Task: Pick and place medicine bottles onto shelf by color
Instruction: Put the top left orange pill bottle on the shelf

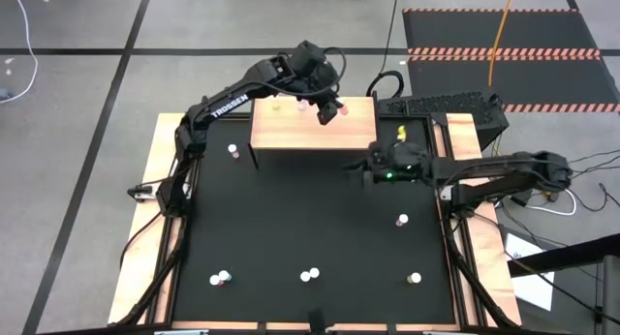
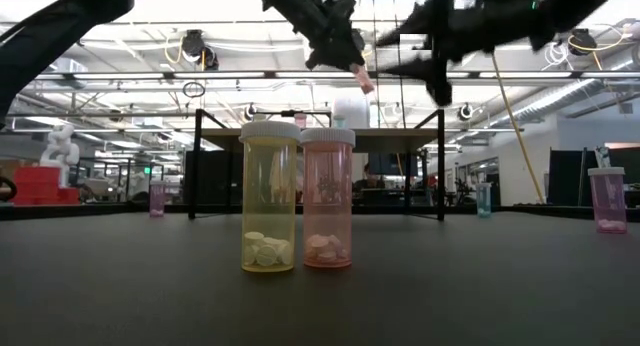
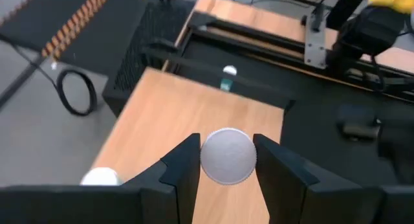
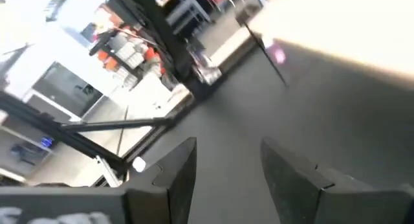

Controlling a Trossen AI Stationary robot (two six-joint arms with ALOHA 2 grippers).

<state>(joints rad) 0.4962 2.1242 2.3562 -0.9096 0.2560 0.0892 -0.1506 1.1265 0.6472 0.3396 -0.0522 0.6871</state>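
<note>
I am in the placing step. My left tool [image 3: 225,160] is closed on a bottle [image 3: 226,156] and hangs above the shelf [image 1: 291,134], over its far edge toward the right-hand end as the high view shows it. In the left wrist view the bottle's white cap fills the gap between my two fingers [image 3: 181,166], and the light wood top lies directly beneath it. In the low view the bottle [image 2: 365,83] shows a pink tint and hangs tilted from the tool, clear of the shelf.

Two small bottles already stand on the shelf near its far edge: a yellowish one [image 1: 277,107] and a pinkish one [image 1: 301,106]. By my judgement, the next move calls for lowering the held bottle upright beside the pink one, then parting the fingers only when its base rests flat on the wood. A tilted release risks the bottle toppling or rolling off the edge.

My right tool [image 1: 360,169] waits just off the shelf's right end, well above the black tabletop [image 1: 310,219]. Its fingers [image 4: 174,169] stand apart with nothing between them.

More bottles remain on the tabletop: one at the left [image 1: 232,150], one at the right [image 1: 402,220], and several along the near edge, including a yellow and pink pair [image 2: 298,198] standing touching.
</note>
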